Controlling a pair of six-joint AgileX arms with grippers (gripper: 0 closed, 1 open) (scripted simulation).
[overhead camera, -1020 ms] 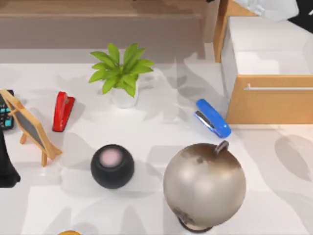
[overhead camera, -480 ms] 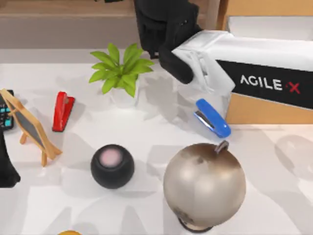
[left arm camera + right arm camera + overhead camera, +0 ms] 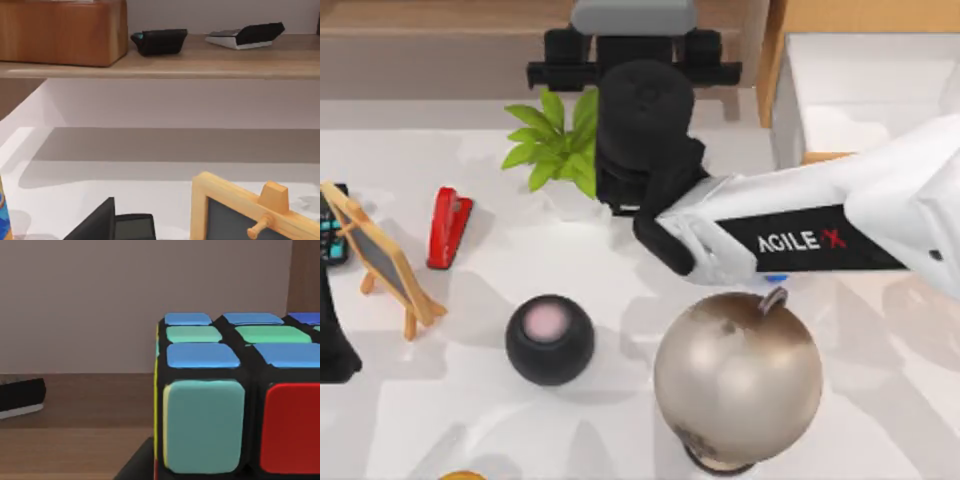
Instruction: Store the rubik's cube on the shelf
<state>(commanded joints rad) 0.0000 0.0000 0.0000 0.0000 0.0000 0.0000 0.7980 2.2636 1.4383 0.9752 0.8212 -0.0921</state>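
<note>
Cube: our right end effector [image 3: 632,70], out over the shelf [image 3: 440,20] behind the potted plant [image 3: 560,140], carries the rubik's cube [image 3: 235,400], clamped between its fingers.
Handling: we judge it light, rigid, smooth-faced; grip opposite flat faces.
Left arm: parked left of the plant.

Plant [image 3: 555,145] and right arm [image 3: 800,240] crowd upper centre; globe [image 3: 738,375] blocks lower right. Black ball and easel lower left; shelf [image 3: 440,15] upper left free.
</note>
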